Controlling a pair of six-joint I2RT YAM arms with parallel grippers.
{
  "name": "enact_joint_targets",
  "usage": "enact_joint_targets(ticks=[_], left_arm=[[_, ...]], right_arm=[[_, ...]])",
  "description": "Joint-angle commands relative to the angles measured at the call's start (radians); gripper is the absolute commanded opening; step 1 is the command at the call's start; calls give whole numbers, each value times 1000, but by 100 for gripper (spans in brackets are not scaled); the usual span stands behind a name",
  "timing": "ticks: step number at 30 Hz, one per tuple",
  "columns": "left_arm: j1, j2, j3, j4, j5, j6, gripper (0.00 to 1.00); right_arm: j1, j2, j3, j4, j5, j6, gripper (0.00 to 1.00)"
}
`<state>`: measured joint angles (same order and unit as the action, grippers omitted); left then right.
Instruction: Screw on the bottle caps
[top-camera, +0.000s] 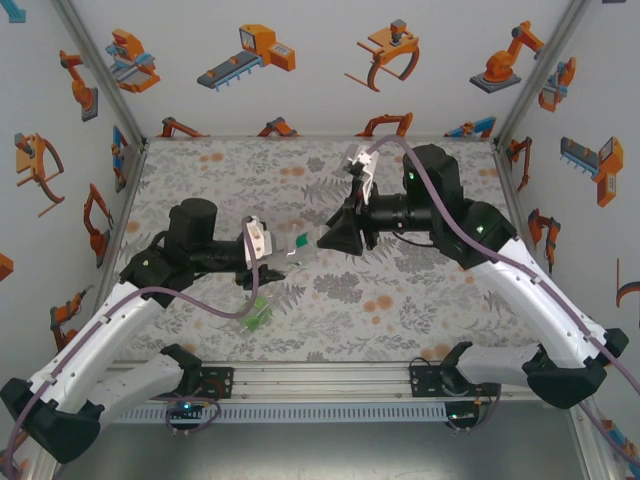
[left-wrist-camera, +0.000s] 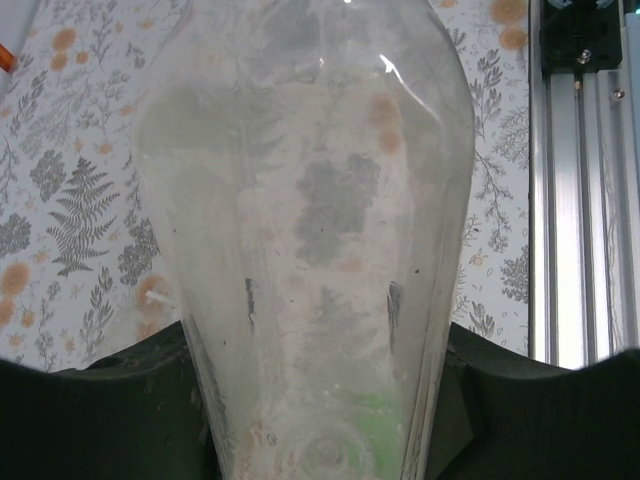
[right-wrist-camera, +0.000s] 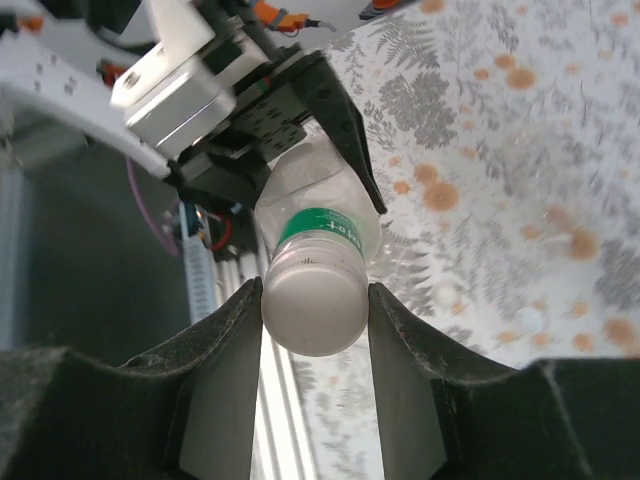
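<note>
**Both pincers meet on one clear bottle above the middle of the tabletop (top-camera: 400, 300).**

The left pincer (top-camera: 285, 252) is clamped on the body of the clear bottle (left-wrist-camera: 310, 200). It holds the bottle sideways, off the surface, with the neck pointing toward the right arm. The right pincer (right-wrist-camera: 315, 295) stands narrow around the white cap (right-wrist-camera: 313, 310) on that neck, with one finger touching each side. A green band circles the neck just behind the cap. A translucent green bottle (top-camera: 260, 312) lies on its side toward the near edge, left of centre, apart from the held bottle.
</note>
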<state>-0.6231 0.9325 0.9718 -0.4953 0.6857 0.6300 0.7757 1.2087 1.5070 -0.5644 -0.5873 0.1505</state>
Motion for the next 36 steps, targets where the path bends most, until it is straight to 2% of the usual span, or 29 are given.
enact_joint_targets(ticks=[1, 4, 12, 14, 18, 22, 24, 26, 29, 36], left_arm=[[-6, -6, 5, 67, 30, 4, 0], [-7, -3, 8, 64, 16, -3, 0], [-7, -2, 3, 58, -29, 2, 0], [-7, 2, 1, 63, -42, -1, 0], [-7, 6, -9, 72, -45, 4, 0], [-7, 13, -12, 72, -42, 16, 0], [-7, 18, -11, 73, -43, 17, 0], [-7, 24, -7, 72, -43, 17, 0], [-8, 37, -3, 71, -44, 12, 0], [-8, 53, 3, 81, -72, 4, 0]], right_arm=[[5, -12, -48, 62, 183, 361, 0], [5, -17, -44, 21, 262, 537, 0], [5, 2, 0, -105, 338, 945, 0], [5, 8, -8, -104, 337, 998, 0], [4, 33, 25, -118, 319, 970, 2], [-1, 57, 90, -154, 317, 929, 47], [-1, 66, 109, -160, 312, 919, 59], [-1, 76, 112, -158, 303, 918, 64], [-4, 94, 110, -172, 275, 922, 64], [-6, 133, 83, -184, 227, 933, 60]])
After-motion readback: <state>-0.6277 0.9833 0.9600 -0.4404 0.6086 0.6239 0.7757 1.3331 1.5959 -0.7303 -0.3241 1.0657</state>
